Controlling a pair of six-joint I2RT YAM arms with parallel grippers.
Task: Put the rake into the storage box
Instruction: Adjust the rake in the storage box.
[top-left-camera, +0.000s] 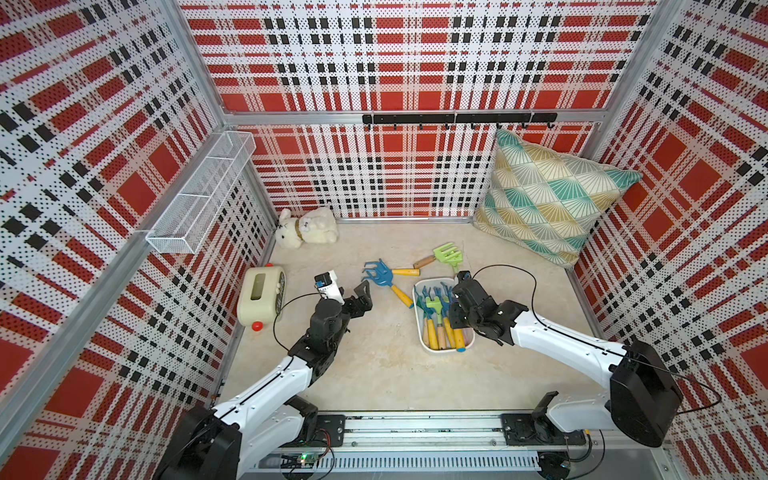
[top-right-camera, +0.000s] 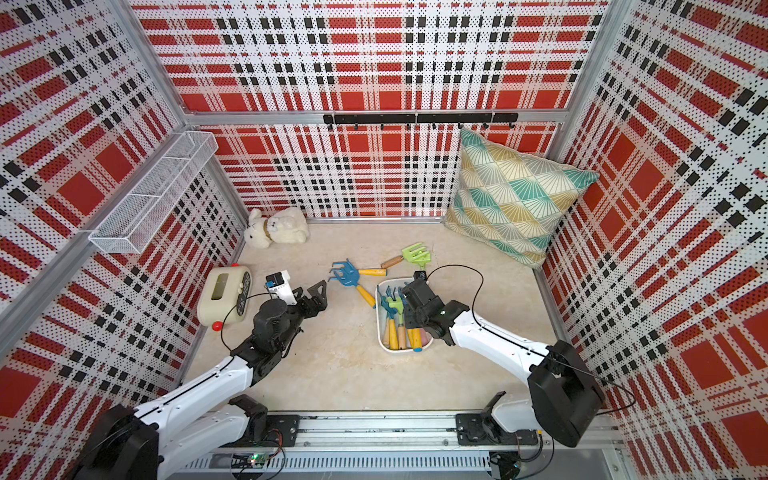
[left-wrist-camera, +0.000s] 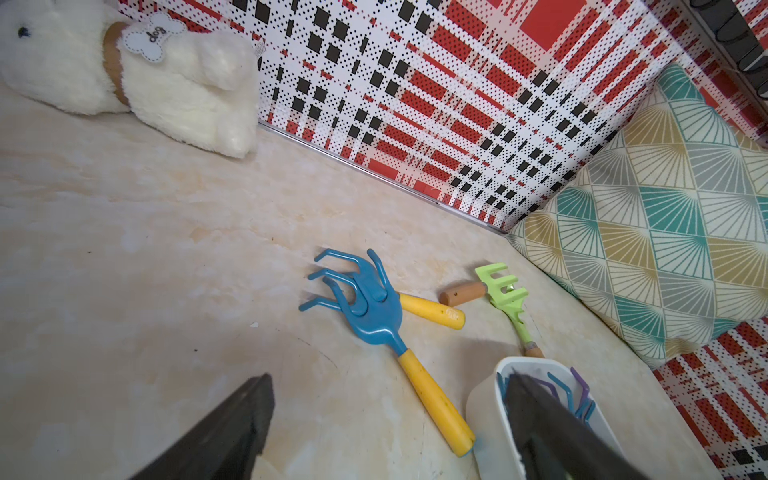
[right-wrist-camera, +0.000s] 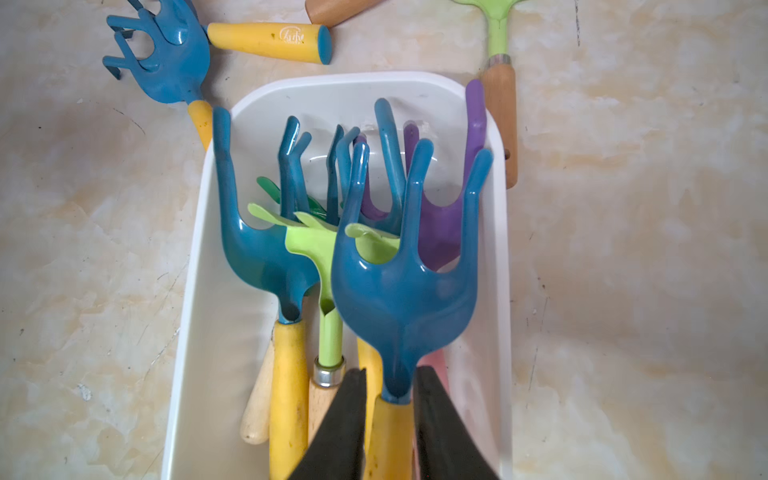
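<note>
The storage box (right-wrist-camera: 332, 83), a shallow white tub, sits on the floor right of centre, seen in both top views (top-left-camera: 419, 332) (top-right-camera: 380, 328). Several rakes lie in it, heads toward the back wall. My right gripper (right-wrist-camera: 390, 399) is over the box's near end, shut on the yellow handle of a blue rake (right-wrist-camera: 399, 291) that lies on top of the others. Two blue rakes (top-left-camera: 380, 274) and two green rakes (top-left-camera: 448, 253) lie on the floor just beyond and left of the box. My left gripper (left-wrist-camera: 390, 382) hovers open and empty left of the box, near the loose blue rakes (left-wrist-camera: 374, 311).
A plush dog (top-left-camera: 307, 227) lies at the back left. A cream boxy toy with a red knob (top-left-camera: 259, 299) stands by the left wall. A patterned cushion (top-left-camera: 548, 195) leans in the back right corner. A wire-mesh basket (top-left-camera: 199, 195) hangs on the left wall.
</note>
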